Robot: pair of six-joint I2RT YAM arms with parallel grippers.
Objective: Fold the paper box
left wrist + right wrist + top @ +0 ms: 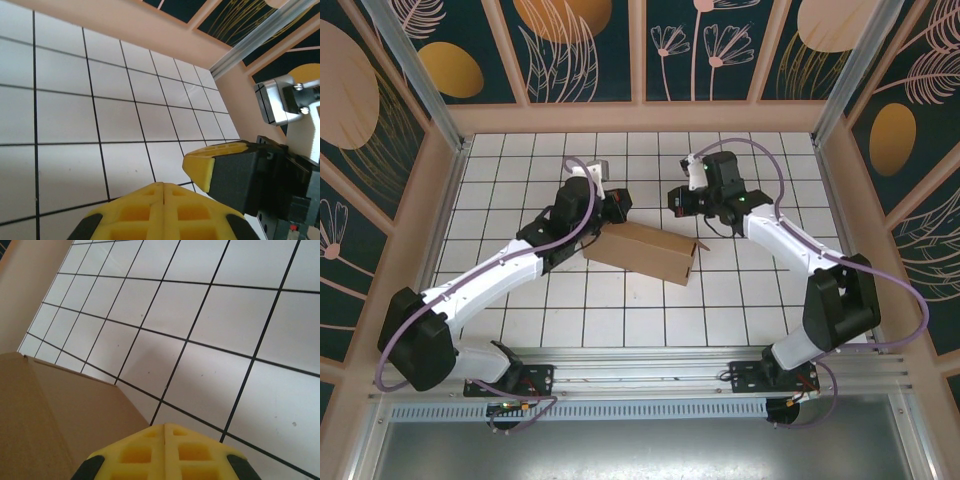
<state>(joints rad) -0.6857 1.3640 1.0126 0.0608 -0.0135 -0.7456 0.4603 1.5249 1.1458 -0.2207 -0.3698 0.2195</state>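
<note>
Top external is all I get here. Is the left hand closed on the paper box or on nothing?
Observer: On nothing. The left wrist view shows the left hand with its fingers pressed flush together above the tiled table.
Operator: And the other one?
Observer: Shut as well. Its wrist view shows the right hand with fingertips meeting, the paper box beside them, none of it between.

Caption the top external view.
A brown corrugated cardboard box on a white tiled table, left gripper and right gripper shut beside it.
</note>
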